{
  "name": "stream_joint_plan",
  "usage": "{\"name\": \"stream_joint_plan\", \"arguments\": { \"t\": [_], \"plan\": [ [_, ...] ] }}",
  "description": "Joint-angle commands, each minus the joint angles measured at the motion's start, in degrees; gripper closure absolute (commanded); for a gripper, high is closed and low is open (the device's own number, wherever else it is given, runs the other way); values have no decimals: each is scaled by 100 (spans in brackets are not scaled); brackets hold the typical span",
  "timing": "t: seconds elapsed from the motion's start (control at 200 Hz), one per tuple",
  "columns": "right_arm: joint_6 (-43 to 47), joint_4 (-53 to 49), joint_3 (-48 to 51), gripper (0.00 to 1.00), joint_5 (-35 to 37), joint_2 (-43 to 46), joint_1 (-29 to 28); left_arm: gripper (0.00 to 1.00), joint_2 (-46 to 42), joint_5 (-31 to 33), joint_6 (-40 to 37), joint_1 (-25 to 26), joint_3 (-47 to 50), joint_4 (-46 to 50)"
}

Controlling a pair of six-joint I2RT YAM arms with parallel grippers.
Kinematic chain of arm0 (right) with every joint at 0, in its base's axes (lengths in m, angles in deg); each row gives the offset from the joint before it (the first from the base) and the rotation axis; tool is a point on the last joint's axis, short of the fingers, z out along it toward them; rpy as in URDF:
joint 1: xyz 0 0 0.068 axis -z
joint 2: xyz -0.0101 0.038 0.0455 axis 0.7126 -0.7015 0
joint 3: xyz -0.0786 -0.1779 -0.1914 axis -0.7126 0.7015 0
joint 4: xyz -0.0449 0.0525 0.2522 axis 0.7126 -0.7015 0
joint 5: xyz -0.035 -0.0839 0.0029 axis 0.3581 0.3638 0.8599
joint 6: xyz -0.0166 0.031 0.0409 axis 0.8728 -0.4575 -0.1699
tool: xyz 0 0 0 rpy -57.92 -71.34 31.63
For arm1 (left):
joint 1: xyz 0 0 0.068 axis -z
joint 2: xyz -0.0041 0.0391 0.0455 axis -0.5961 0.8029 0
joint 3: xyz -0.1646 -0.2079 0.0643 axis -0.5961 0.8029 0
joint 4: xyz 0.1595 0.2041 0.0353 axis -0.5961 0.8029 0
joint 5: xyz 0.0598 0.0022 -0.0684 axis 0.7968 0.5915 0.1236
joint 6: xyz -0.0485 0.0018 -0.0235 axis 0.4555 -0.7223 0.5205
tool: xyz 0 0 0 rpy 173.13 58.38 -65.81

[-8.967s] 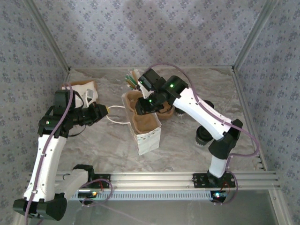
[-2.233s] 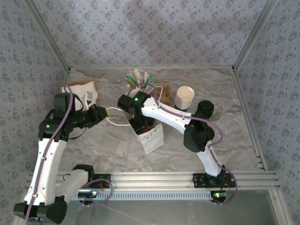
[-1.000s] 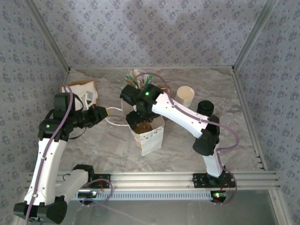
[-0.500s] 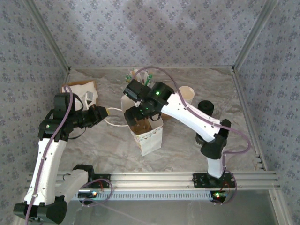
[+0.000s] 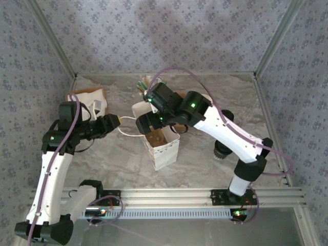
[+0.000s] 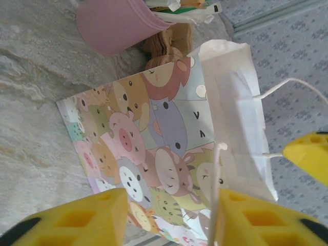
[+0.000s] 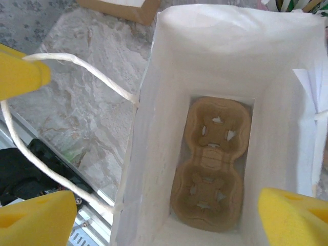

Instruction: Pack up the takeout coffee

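The paper bag (image 5: pixel 163 147) stands open mid-table, its side printed with cartoon animals (image 6: pixel 154 154). A brown pulp carrier (image 7: pixel 212 164) lies flat on its bottom. My right gripper (image 5: pixel 148 124) hovers over the bag's mouth, open and holding nothing (image 7: pixel 164 220). Left of the bag, my left gripper (image 5: pixel 117 122) has its jaws apart (image 6: pixel 164 220). The white string handle (image 6: pixel 215 189) hangs loose against one finger. The takeout coffee is mostly hidden behind my right arm; a bit of its black lid (image 5: pixel 228 116) peeks out.
A pink holder (image 6: pixel 113 25) with sticks and packets stands behind the bag. A brown box (image 5: pixel 92 98) sits at the back left. Patterned walls close in the table on three sides, and an aluminium rail (image 5: pixel 169 195) runs along the front.
My left gripper's jaws have come apart and let go of the bag's handle string. The right gripper has drawn up from the bag, and its elbow has swung right.
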Motion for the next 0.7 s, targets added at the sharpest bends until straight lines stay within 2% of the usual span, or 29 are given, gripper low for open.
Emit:
{"name": "stream_joint_plan", "arguments": {
  "t": [0.0, 0.145, 0.26, 0.355, 0.475, 0.625, 0.695],
  "plan": [
    [-32, 139, 225, 7, 4, 416, -31, 40, -173, -41, -63, -15, -351, 65],
    [-76, 259, 746, 7, -10, 940, -29, 15, -452, 138, -93, -15, -526, 199],
    [-95, 358, 1207, 8, 72, 1404, 21, 9, -734, 372, -153, -23, -660, 419],
    [-170, 452, 1627, 9, 95, 1810, 105, 10, -1004, 594, -246, -20, -764, 675],
    [-259, 576, 2180, 12, 63, 2330, 249, 15, -1374, 911, -323, -21, -775, 1005],
    [-367, 627, 2829, 18, 47, 2891, 438, 29, -1805, 1019, -272, -21, -535, 1257],
    [-424, 673, 3148, 25, 17, 3167, 519, 36, -1978, 1059, -242, -16, -351, 1339]
  ]
}}
